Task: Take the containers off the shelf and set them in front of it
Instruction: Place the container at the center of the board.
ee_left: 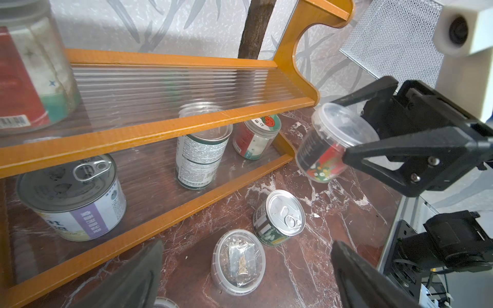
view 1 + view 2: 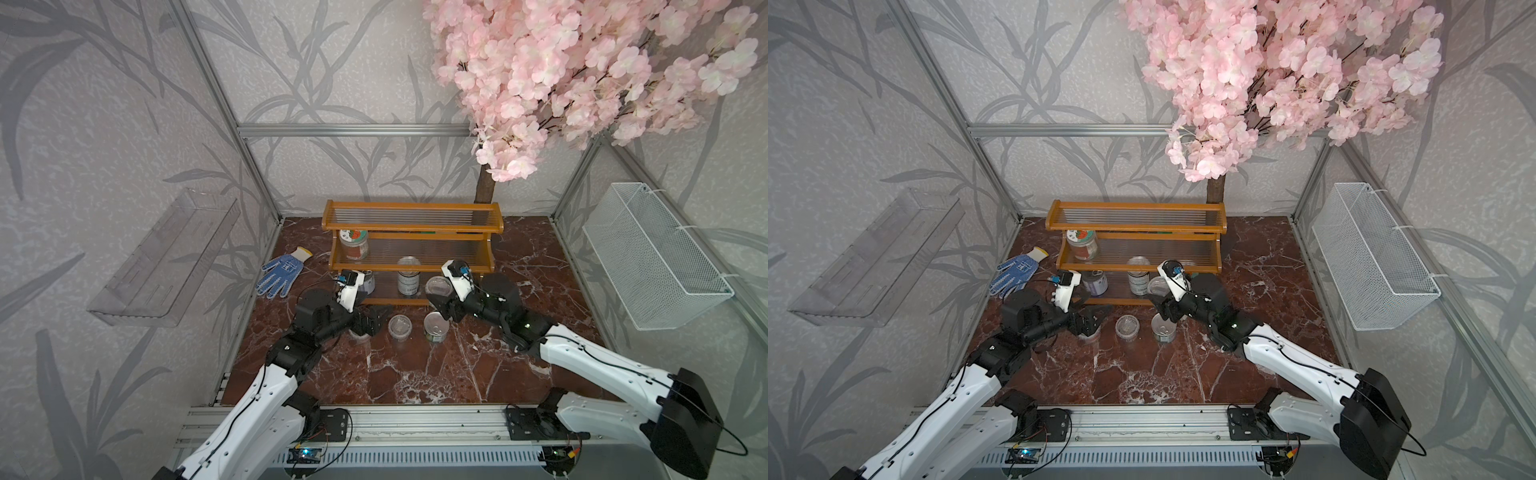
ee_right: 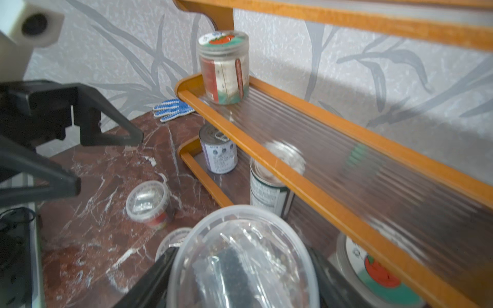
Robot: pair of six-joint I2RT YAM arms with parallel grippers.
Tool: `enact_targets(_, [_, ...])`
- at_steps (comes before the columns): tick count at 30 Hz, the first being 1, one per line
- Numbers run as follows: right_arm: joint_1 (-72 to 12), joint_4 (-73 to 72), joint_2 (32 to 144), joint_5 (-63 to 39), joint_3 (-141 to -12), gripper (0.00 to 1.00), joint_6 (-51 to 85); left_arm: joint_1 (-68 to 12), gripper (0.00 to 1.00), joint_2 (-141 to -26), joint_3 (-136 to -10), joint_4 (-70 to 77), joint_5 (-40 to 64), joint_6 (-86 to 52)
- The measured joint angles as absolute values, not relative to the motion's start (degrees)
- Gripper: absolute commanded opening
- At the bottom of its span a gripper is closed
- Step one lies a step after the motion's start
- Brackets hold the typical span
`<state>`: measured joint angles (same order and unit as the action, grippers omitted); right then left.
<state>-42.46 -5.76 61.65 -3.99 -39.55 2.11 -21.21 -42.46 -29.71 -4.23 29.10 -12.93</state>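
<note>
1. Carrying is the step in hand. The right tool (image 1: 339,130) is clamped across the body of a cup (image 1: 328,149). It holds the cup clear of the surface (image 2: 374,374), just outside the bottom tier of the shelf (image 2: 413,232). The cup is tilted off upright.
2. The left tool (image 2: 372,319) is spread wide and holds nothing. It hovers well above the surface, across the set-down row from the right tool.
3. A loose tin (image 2: 436,327) stands almost under the right tool, with a second cup (image 2: 400,327) beyond it toward the left tool. Bare surface appears to lie on the right tool's outer side, away from the left tool. That spot is judged the safer placement.
4. Recommend drawing the cup back from the shelf's front rail before descending, then levelling it so the base meets the surface flat.
5. Recommend lowering until the base bears, and releasing only then. The cup looks thin-walled and light, so the tool should withdraw straight up to keep the pads from dragging or tipping it.
6. A jar (image 1: 256,138) stands on the bottom tier close beside the right tool, with a tall tin (image 1: 201,157) and a low tin (image 1: 74,197) farther along. An upper jar (image 2: 353,245) is on the middle tier. Keep the wrist off the near jar while backing out.
</note>
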Motion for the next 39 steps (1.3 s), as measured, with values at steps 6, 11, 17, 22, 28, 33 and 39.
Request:
enact_targets(6, [-42.5,2.0,52.3,3.8,-33.1,0.69,5.9,-21.2,1.00,-42.5,-28.8,-3.7,31.3,-13.7])
enact_targets(11, [-42.4,3.3,51.1,10.1,-27.4,0.69,9.6,-21.2,1.00,-42.6,-28.8,-2.9,31.7,-13.8])
enact_targets(17, [-42.4,1.0,53.5,13.7,-21.3,0.69,13.7,-21.2,1.00,-42.6,-28.8,-2.9,31.7,-14.0])
enact_targets(22, [-42.4,-4.2,57.8,14.7,-19.3,0.70,15.7,-21.2,1.00,-42.4,-28.8,-2.9,31.6,-14.0])
enact_targets(28, [-42.4,-10.8,60.6,16.1,-16.8,0.72,16.6,-21.2,1.00,-42.4,-28.8,-3.1,31.6,-13.9])
enact_targets(33, [-42.4,-14.4,62.6,16.8,-15.8,0.74,16.5,-21.2,1.00,-42.4,-28.8,-3.3,31.6,-13.6])
enact_targets(39, [-42.4,-16.7,63.4,17.5,-15.3,0.83,16.6,-21.2,1.00,-43.0,-28.8,-3.4,31.6,-13.5])
